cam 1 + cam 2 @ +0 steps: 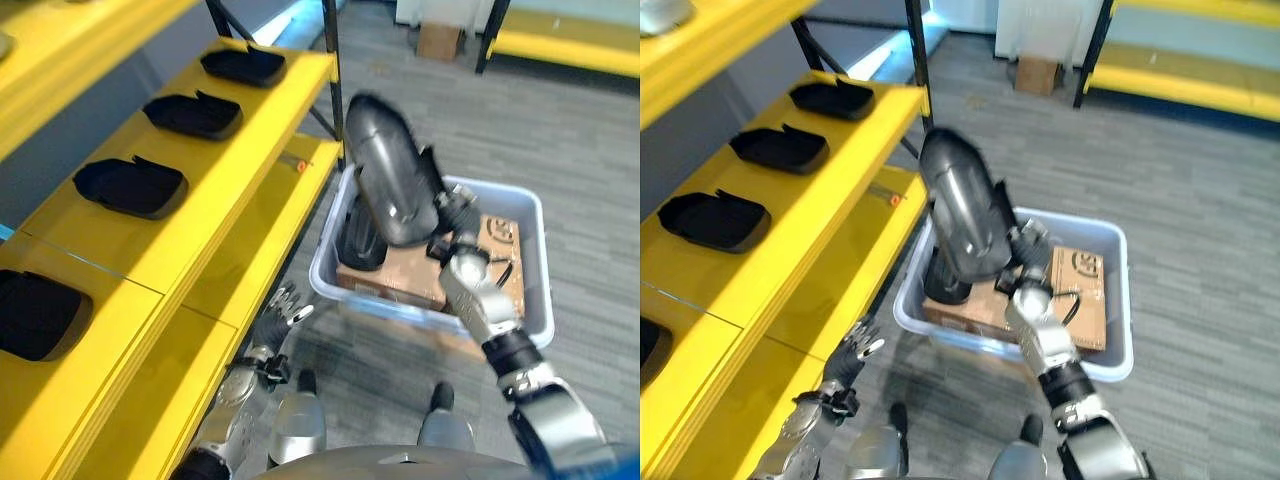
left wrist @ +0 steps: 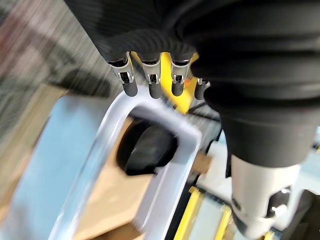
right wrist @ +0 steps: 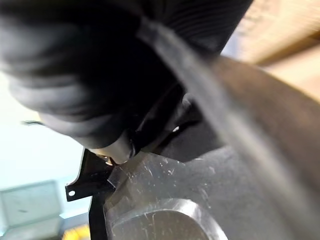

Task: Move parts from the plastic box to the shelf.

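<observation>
So, a round printed mark can be made out on the cardboard box [image 1: 420,275] lying inside the plastic box [image 1: 525,205], but it's too small to be read, and nothing else legible is seen anywhere.

The floor is covered in grey ribbed carpet [image 1: 560,130]. A yellow shelf [image 1: 220,190] is set along the robot's left, with a lower level just under it, and both are carried by dark metal posts. Further back, a small cardboard carton [image 1: 438,40] is parked on the floor beside another yellow rack [image 1: 570,45].

Four shallow black tray-like parts [image 1: 130,186] are lined up on the upper shelf level, each with a little notched tab on its rim, all matte plastic by the look of it. The plastic box is pale blue-grey, rectangular with rounded corners and a thick rolled rim, and it's placed on the carpet right next to the shelf's corner.

A big dark part [image 1: 390,170] is held up above the box, long and rounded like a shell or fender, smooth and slightly glossy, with fine scratches seen close up in the right wrist view. It's gripped at its lower edge by the right hand [image 1: 455,222], fingers wrapped round the rim. A second dark part [image 1: 358,240] is left in the box, leaning against the cardboard.

The left hand [image 1: 285,305] is kept low beside the box's near corner, fingers loosely extended and nothing held.
</observation>
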Motion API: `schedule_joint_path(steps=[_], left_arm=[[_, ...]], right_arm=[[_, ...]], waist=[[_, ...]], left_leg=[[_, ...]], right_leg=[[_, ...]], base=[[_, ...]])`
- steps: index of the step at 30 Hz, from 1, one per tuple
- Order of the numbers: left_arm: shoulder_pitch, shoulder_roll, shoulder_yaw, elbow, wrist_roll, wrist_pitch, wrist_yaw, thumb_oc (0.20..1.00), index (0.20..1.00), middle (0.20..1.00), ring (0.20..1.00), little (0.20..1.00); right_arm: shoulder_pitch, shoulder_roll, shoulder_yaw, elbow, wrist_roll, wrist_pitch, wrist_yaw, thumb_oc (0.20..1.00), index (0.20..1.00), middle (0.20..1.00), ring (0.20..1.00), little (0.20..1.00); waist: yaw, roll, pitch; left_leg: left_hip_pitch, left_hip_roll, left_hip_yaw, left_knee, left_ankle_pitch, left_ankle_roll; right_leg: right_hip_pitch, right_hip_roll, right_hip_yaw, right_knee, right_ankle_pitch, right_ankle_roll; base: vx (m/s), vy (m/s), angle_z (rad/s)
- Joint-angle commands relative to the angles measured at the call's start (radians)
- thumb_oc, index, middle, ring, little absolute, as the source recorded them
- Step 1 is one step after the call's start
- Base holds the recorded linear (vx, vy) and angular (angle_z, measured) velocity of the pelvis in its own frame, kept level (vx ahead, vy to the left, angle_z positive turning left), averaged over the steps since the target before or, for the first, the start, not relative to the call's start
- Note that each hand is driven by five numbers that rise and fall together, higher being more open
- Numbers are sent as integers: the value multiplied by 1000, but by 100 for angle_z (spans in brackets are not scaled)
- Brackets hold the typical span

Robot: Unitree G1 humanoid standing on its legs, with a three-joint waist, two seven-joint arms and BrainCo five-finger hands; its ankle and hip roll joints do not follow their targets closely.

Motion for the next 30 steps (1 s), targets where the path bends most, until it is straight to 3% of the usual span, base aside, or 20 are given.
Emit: schedule_joint_path(steps=[1,4,6,9,12,15,16,17,19,26,28,30], left_arm=[[8,8,18,-60,64,-57,13,1000,1000,1000,1000,1000],[12,12,46,-61,94,-52,25,1000,1000,1000,1000,1000],[10,22,61,-71,90,-42,35,1000,1000,1000,1000,1000],[-3,33,52,-83,101,-26,50,1000,1000,1000,1000,1000],[-33,34,16,-95,99,22,50,1000,1000,1000,1000,1000],[-52,25,0,-89,102,47,23,1000,1000,1000,1000,1000],[-56,18,-14,-79,109,54,-2,1000,1000,1000,1000,1000],[-59,20,-19,-73,106,51,-6,1000,1000,1000,1000,1000],[-65,20,-9,-60,94,54,-18,1000,1000,1000,1000,1000],[-48,17,12,-84,116,75,-29,1000,1000,1000,1000,1000],[-44,17,15,-94,124,85,-42,1000,1000,1000,1000,1000],[-45,19,9,-100,133,104,-76,1000,1000,1000,1000,1000]], right_arm=[[-79,-27,-12,-132,47,-11,148,200,200,200,200,200],[-46,-2,39,-163,121,17,189,200,200,200,200,200],[-40,39,82,-149,161,15,215,200,200,200,200,200],[-42,61,112,-147,178,10,205,200,200,200,200,200],[4,25,154,-180,233,-7,177,200,200,200,200,200],[27,-2,143,-187,260,-10,175,200,200,200,200,200],[33,-7,136,-182,277,-12,164,200,200,200,200,200],[34,-10,133,-178,275,-16,169,200,200,200,200,200],[40,-15,120,-161,296,-14,193,200,200,200,200,200],[55,10,147,-175,289,17,206,200,200,200,200,200],[71,8,157,-193,303,27,190,200,200,200,200,200],[95,5,151,-198,298,5,177,200,200,200,200,200]], waist=[[38,14,28],[57,7,12],[84,2,2],[90,9,-12],[53,6,-52],[20,-7,-71],[1,-9,-80],[-6,-12,-83],[-11,-12,-93],[7,4,-91],[6,9,-90],[-13,15,-86]], left_leg=[[19,-28,-4,15,-32,66],[34,-61,6,1,-42,85],[59,-95,18,-29,-50,100],[62,-107,-5,-61,-46,115],[37,-154,-144,-108,-13,143],[30,-205,-248,-130,4,150],[37,-231,-308,-144,14,155],[37,-243,-329,-145,12,159],[41,-257,-355,-150,14,159],[36,-244,-369,-175,29,150],[36,-240,-335,-168,25,146],[36,-220,-216,-135,10,134]], right_leg=[[73,-37,-93,64,-22,18],[80,-50,-127,46,18,22],[51,-74,-166,73,111,41],[16,-66,-130,133,113,48],[4,184,-12,146,-85,-16],[3,314,99,120,-113,-68],[0,388,175,120,-128,-95],[6,401,203,95,-130,-101],[19,405,221,47,-122,-103],[42,374,204,-22,-103,-99],[49,362,179,-36,-97,-97],[59,341,126,-51,-89,-92]], base=[[-66,239,12],[-91,252,3],[-90,179,-8],[-87,120,-62],[-22,54,59],[23,-23,139],[31,-69,139],[13,-90,143],[-35,-96,95],[-59,-113,30],[-33,-84,45],[-58,-33,71]])
